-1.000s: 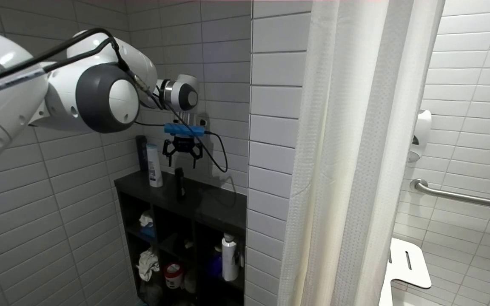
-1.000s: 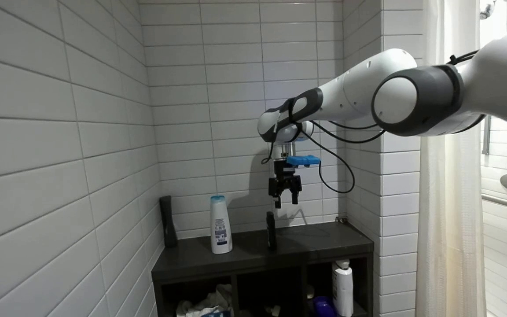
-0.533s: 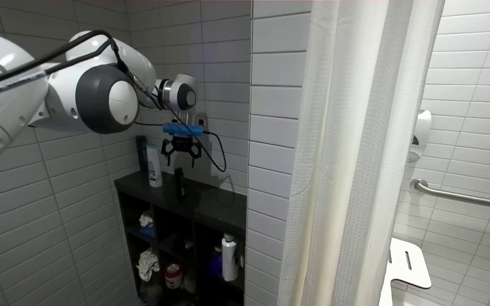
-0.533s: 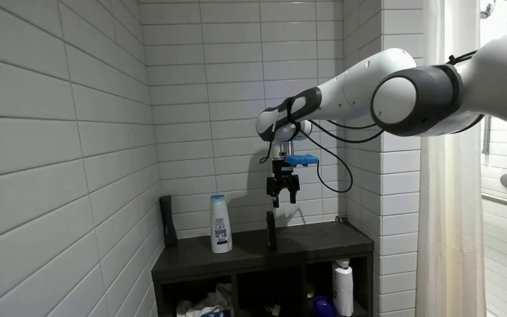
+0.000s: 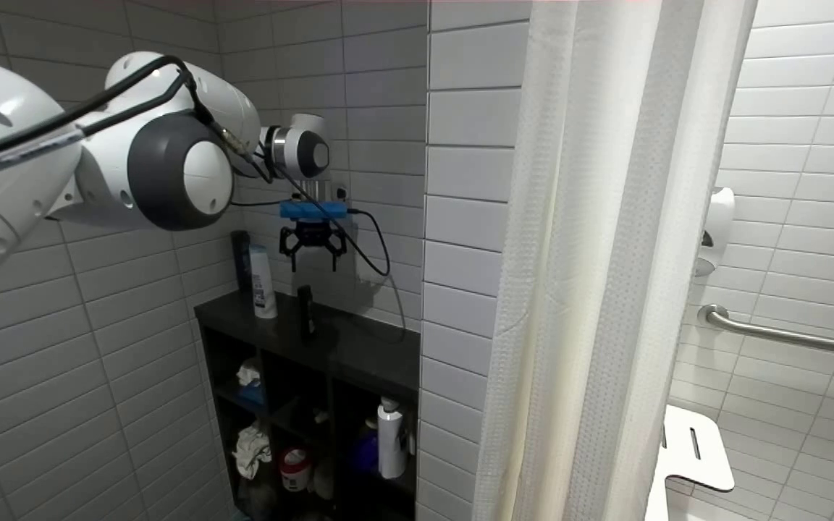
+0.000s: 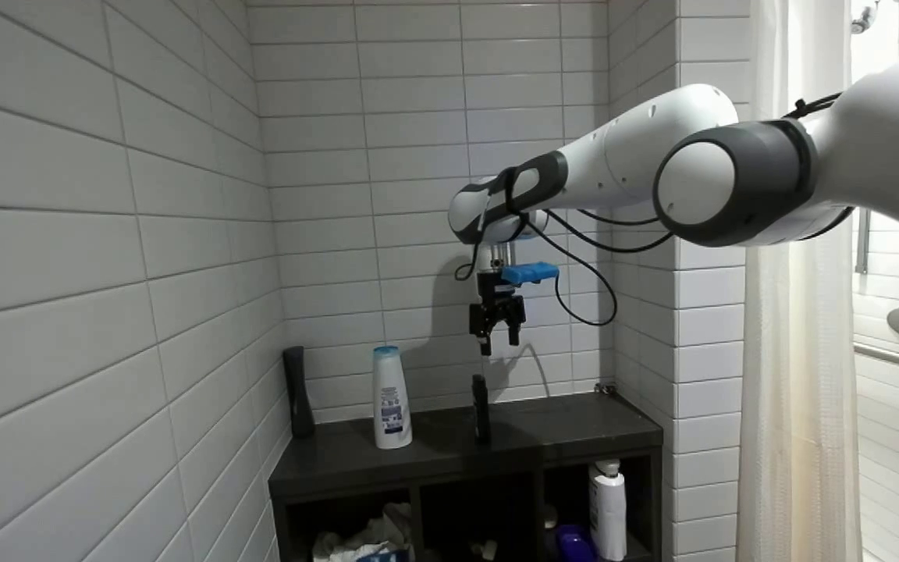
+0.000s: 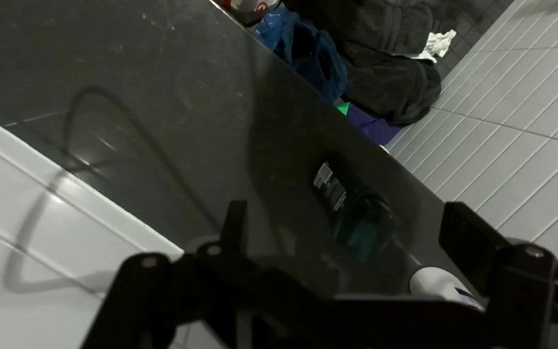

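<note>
A: Describe the latest change.

B: Shows the end effector hanging above the dark bottle, a little higher in both exterior views than a second ago. Leaves a wider gap to the dark bottle, and so no contact at present.

A: Holding something?

B: No. Hangs empty, with fingers spread wide.

A: Where to find the dark bottle?

B: Upright on the surface, in the same spot as a second ago. Shows between the fingers in the wrist view, beyond the tips.

A: And around the dark bottle?

B: In an exterior view, find a blue-capped white bottle to the left of the dark bottle, and a black container farther left. Look below it and to the right for a tall white bottle under the surface.

A: Read out any writing.

B: Spot pale print and a square patch on the label of the dark bottle, too small to read. Find dark-blue print on the blue-capped white bottle, equally unreadable. Cannot make out a brand.
</note>
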`<action>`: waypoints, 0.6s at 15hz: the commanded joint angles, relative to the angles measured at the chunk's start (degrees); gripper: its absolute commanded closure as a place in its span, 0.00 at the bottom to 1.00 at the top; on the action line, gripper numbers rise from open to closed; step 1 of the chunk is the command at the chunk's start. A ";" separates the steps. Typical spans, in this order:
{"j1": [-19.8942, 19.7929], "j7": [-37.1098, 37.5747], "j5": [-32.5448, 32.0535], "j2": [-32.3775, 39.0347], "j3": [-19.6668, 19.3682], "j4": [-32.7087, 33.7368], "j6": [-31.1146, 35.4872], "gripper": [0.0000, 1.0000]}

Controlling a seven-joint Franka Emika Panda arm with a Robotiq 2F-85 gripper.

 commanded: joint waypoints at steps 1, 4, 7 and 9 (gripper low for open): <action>0.60 -2.18 -1.46 2.56 -0.32 3.37 1.52 0.00; 0.80 -3.94 -1.40 3.69 -0.02 3.92 2.62 0.00; 1.16 -5.45 -1.22 4.61 0.12 4.40 3.25 0.00; 0.79 -6.40 -0.85 4.88 0.22 3.73 4.35 0.00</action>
